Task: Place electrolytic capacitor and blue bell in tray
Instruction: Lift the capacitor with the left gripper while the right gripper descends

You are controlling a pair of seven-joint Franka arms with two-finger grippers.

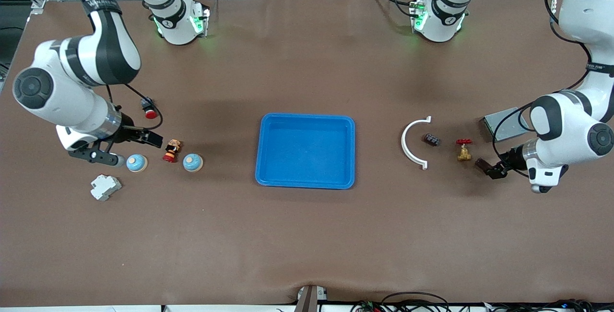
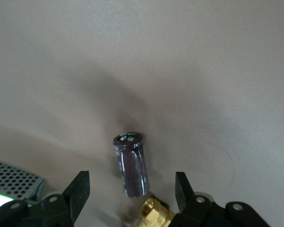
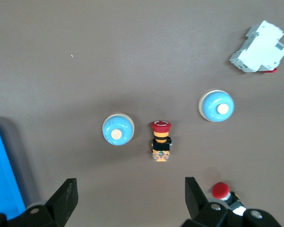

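Beside brass valve (image 1: 463,150), left tool (image 1: 485,166) straddling capacitor (image 2: 131,164), not gripping

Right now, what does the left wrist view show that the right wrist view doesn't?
Only the left wrist view shows a dark capacitor, a brass valve and a perforated metal box, seen from the open left end effector. Only the right wrist view shows two blue bells, a red-capped button between them, a white breaker, a small red button and the blue tray, seen from the open right end effector. Both show the brown table.
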